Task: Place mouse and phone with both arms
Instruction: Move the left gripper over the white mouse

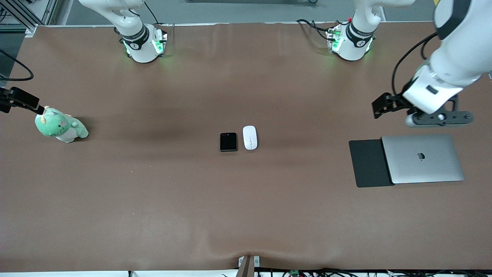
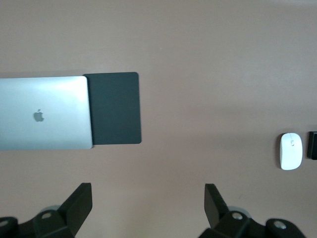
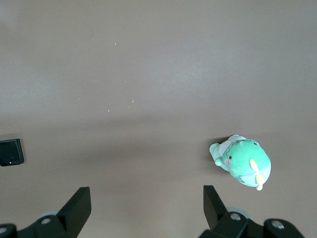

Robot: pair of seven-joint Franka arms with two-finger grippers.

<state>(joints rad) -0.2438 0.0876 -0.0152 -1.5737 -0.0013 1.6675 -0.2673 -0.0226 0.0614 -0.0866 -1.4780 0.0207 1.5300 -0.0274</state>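
Note:
The white oval mouse (image 1: 250, 137) and the small black folded phone (image 1: 228, 142) lie side by side at the table's middle, the mouse toward the left arm's end. Both also show in the left wrist view, the mouse (image 2: 290, 151) and the phone's edge (image 2: 313, 145). The phone shows in the right wrist view (image 3: 11, 152). My left gripper (image 1: 440, 117) hangs open and empty over bare table beside the laptop; its fingers (image 2: 79, 203) stand wide apart. My right gripper (image 1: 27, 103) is open and empty (image 3: 147, 206) at the right arm's end, by the plush toy.
A closed silver laptop (image 1: 423, 158) lies on a flat black mat (image 1: 369, 163) at the left arm's end; both show in the left wrist view, laptop (image 2: 44, 113) and mat (image 2: 116, 108). A green plush toy (image 1: 60, 126) sits at the right arm's end.

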